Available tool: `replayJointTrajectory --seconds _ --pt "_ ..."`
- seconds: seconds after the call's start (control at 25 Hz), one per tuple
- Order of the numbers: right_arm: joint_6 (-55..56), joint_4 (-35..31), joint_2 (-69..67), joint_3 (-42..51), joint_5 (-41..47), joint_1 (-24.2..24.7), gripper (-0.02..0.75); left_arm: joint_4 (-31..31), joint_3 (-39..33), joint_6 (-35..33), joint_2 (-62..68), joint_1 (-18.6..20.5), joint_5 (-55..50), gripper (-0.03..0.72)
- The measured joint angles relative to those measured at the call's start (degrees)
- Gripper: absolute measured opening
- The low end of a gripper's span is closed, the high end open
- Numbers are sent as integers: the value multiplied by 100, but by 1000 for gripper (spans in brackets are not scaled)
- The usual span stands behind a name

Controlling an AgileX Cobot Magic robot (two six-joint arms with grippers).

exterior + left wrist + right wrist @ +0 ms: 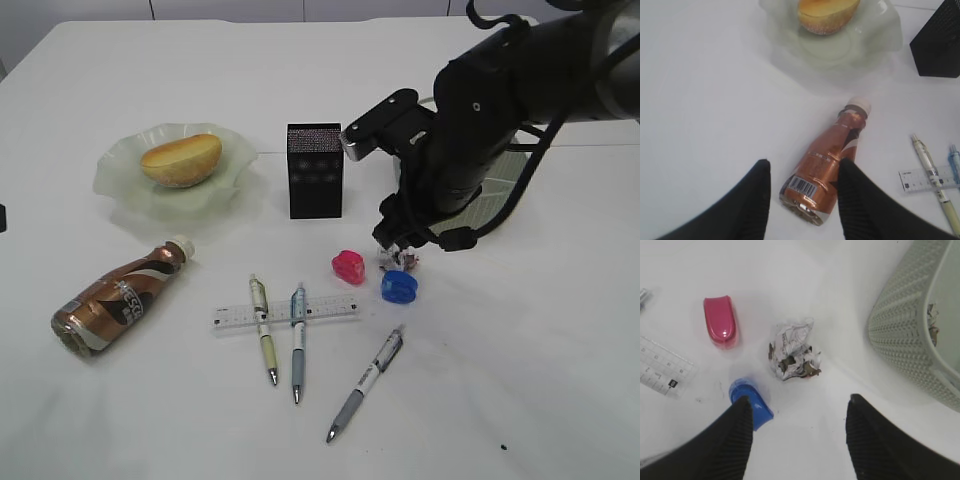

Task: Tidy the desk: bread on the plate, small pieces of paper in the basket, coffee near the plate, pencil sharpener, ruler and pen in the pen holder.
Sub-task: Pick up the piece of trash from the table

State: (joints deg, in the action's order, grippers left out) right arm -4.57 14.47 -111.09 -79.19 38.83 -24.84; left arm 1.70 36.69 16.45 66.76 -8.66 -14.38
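Note:
The bread (pixel 181 160) lies on the pale green plate (pixel 120 185). Left of the pens, the coffee bottle (pixel 120 298) lies on its side. In the left wrist view the bottle (pixel 822 165) shows between the fingers of my open left gripper (pixel 805 162), which holds nothing. My right gripper (pixel 800 399) is open and hovers just short of a crumpled paper ball (pixel 792 350), with the blue pencil sharpener (pixel 751 402) by its left finger. A pink sharpener (pixel 349 266), the ruler (pixel 285 313) and three pens (pixel 298 340) lie in front of the black pen holder (pixel 315 170).
The woven basket (pixel 910 330) stands right of the paper ball, with scraps of paper (pixel 932 322) inside. In the exterior view my right arm (pixel 480 120) hides most of the basket. The left arm is outside that view.

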Motion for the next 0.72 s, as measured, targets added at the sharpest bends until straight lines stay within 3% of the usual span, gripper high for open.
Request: replayJointTrajectory --seconds 0.32,0.72 --pt "-302 -268 0 -32 364 0 468 -112 0 0 0 0 -407 323" --pt "-2168 -1703 -120 -939 1652 85 468 -112 0 0 0 0 -429 319"
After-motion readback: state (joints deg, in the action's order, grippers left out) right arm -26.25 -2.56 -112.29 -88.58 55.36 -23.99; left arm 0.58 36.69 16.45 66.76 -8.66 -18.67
